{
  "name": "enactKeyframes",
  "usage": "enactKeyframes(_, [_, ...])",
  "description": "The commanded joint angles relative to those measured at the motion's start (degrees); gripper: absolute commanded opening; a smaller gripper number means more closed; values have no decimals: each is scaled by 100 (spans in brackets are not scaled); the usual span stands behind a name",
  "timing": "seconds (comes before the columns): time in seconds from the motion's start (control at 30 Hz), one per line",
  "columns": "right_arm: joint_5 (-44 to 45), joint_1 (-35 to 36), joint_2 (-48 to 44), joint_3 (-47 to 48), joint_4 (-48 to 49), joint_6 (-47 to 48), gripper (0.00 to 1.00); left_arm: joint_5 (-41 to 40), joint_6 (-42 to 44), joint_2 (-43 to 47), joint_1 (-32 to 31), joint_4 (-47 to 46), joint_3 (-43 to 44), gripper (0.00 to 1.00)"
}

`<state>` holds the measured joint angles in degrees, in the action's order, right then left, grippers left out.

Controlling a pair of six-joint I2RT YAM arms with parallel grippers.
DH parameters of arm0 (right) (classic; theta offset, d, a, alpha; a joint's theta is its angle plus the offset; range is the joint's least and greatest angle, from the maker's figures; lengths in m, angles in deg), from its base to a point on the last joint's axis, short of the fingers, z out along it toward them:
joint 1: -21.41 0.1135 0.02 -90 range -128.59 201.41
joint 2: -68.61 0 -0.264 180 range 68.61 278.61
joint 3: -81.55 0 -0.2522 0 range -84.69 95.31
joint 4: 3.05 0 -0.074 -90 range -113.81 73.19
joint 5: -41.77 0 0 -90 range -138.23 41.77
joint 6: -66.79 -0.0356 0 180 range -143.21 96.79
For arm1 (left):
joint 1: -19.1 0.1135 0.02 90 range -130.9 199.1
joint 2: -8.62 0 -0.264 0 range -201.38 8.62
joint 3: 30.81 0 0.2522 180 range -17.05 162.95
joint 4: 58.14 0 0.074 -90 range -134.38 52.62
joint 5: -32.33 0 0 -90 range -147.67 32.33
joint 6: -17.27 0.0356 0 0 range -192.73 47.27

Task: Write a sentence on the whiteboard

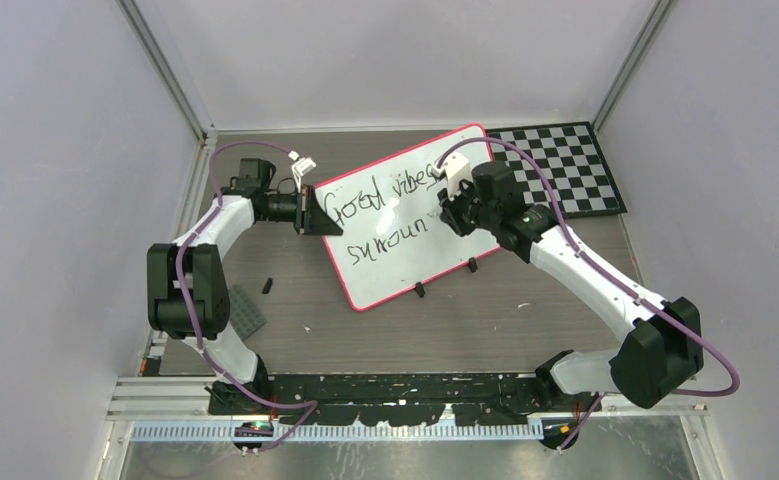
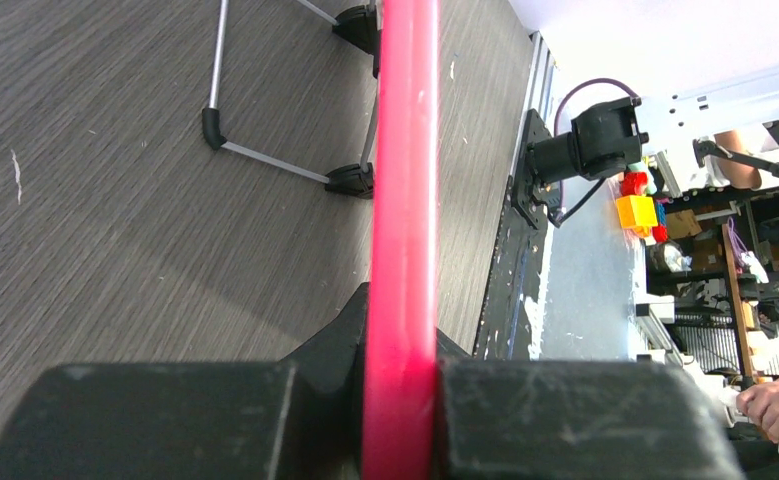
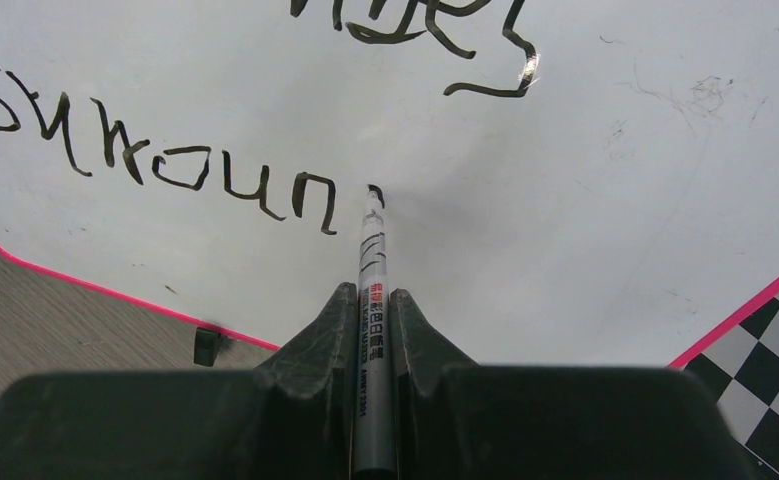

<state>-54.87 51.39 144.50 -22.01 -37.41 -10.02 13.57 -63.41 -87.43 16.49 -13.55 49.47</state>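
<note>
Above: the left hand [image 1: 312, 210] clamps the left rim of the whiteboard [image 1: 405, 268] on the counter [image 1: 295, 320]; the right hand [image 1: 453, 208] is over its middle. Left wrist: only pink rim shows between the jaws. Right wrist: that hand grips a marker [image 3: 373, 300], tip on the whiteboard just after "surroun" in the sentence [image 3: 165, 160]; probably a looped "d" next. Upper line cut off

A white whiteboard [image 1: 395, 275] edged by a hot pink-red rim [image 2: 402, 200] bears the sentence [image 1: 390, 238] in black ink, its clip feet [image 1: 420, 290] black too. The checkerboard mat [image 1: 565, 165] alternates black and white squares. The table [image 1: 295, 300] is grey-brown with a fine wood grain. The left arm [image 1: 215, 225] and right arm [image 1: 595, 280] are white with black joints (a purple cable [image 1: 250, 146] trails along each). The marker [image 3: 373, 290] is silver-grey with black lettering, a small red mark and a black tip. Toy bricks [image 2: 635, 210] show yellow-orange and red.
</note>
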Motion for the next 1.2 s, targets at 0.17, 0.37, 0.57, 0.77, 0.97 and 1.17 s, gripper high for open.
enactKeyframes(0.17, [-106,-16,-66,-271,79,103,0,-394,378,-177,-112,945,116,0])
enactKeyframes(0.37, [-10,-14,-223,-441,5,142,0,-414,404,-177,-109,973,130,0])
enactKeyframes(0.57, [220,-69,-305,-389,-66,260,0,-416,405,-171,-108,978,141,0])
enactKeyframes(0.77, [211,-139,-99,20,-12,237,0,-405,346,-221,-108,918,202,0])
enactKeyframes(0.97, [196,-166,85,434,117,105,0,-427,301,-205,-110,868,195,0])
enactKeyframes(1.17, [167,-204,203,742,143,113,0,-436,276,-221,-111,837,198,0])
